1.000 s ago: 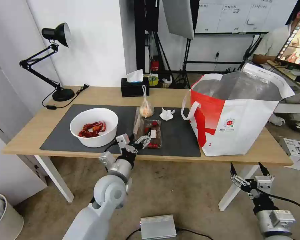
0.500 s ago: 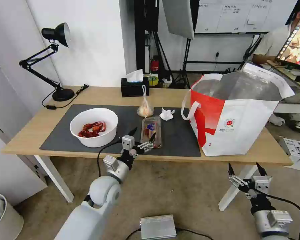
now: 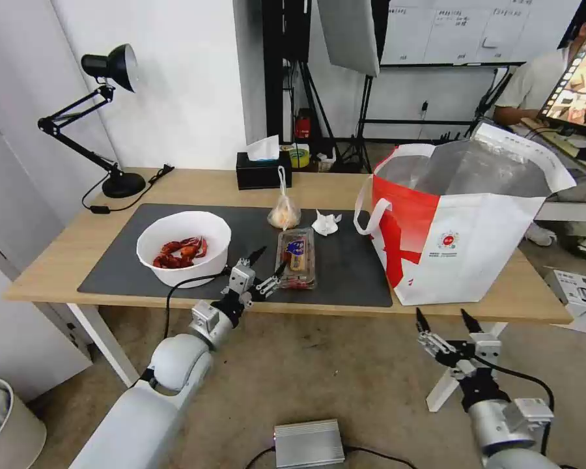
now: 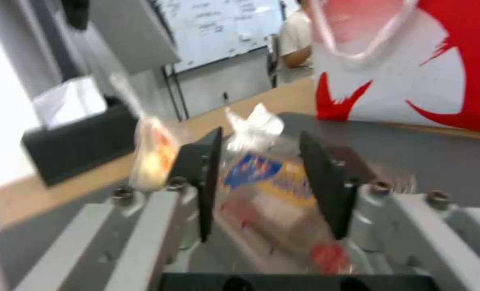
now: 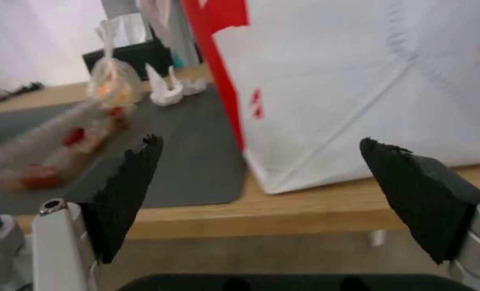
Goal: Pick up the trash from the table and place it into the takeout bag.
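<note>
On the table (image 3: 58,260), the clear hinged tray (image 3: 297,256) lies flat on the dark mat with its lid down. My left gripper (image 3: 271,260) is closing at the tray's near left corner. In the left wrist view the tray (image 4: 272,194) sits just beyond the fingers (image 4: 205,182). The white bowl (image 3: 183,247) of red shells stands left of it. The knotted bag (image 3: 284,212) and the crumpled tissue (image 3: 325,223) lie behind. The takeout bag (image 3: 462,221) stands open at the right. My right gripper (image 3: 443,314) hangs open below the table's front edge, facing the takeout bag (image 5: 358,81).
A black tissue box (image 3: 262,169) and a black desk lamp (image 3: 114,130) stand at the back of the table. A white table leg (image 3: 446,384) is close beside the right gripper. A silver box (image 3: 308,443) lies on the floor.
The tray's lid stood raised a second ago and now lies flat. My left gripper has partly closed. The right gripper has shifted left and slightly up.
</note>
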Tool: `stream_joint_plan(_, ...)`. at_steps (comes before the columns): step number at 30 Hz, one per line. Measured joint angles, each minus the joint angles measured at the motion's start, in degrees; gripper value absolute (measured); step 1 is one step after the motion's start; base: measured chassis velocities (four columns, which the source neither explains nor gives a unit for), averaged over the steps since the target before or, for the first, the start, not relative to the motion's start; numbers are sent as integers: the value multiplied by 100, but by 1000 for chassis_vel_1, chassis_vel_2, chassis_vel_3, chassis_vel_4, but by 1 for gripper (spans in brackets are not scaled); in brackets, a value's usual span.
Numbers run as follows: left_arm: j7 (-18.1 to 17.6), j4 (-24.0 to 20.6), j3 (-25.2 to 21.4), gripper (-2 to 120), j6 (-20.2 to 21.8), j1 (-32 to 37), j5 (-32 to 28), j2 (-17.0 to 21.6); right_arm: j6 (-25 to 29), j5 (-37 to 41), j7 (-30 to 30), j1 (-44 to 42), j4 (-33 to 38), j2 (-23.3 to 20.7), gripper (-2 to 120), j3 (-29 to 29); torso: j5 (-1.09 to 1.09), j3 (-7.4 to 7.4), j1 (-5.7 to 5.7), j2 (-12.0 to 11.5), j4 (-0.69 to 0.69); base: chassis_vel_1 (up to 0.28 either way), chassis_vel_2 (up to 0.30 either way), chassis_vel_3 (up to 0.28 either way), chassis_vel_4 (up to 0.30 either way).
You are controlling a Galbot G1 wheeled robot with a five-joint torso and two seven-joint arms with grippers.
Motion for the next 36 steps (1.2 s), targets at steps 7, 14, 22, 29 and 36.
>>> stream_joint_plan(7, 20, 119, 389, 14, -76, -375, 287, 263, -601, 1038, 411, 568, 80, -147, 92, -406, 1, 0, 0, 0, 0, 0, 0, 0, 0)
stream_joint_plan(14, 122, 226, 472, 0, -162, -465, 488, 329, -899, 1608, 640, 1140, -21, -157, 92, -679, 1, 1, 0, 0, 0, 0, 0, 0, 0)
stream_joint_plan(22, 208, 378, 659, 0, -231, -606, 700, 523, -1192, 2444, 941, 1901, -320, -95, 92, -1030, 1, 1, 0, 0, 1, 0, 0, 0, 0)
stream_joint_plan(29, 431, 506, 747, 0, -447, -721, 939, 653, -1336, 2923, 1073, 2501, -698, -23, 92, -1281, 0, 1, 1, 0, 0, 0, 0, 0, 0)
stream_joint_plan(36, 436, 528, 796, 0, -455, -742, 967, 624, -1395, 3193, 1170, 3020, -1040, 111, 92, -1518, 1, 1, 1, 0, 0, 0, 0, 0, 0)
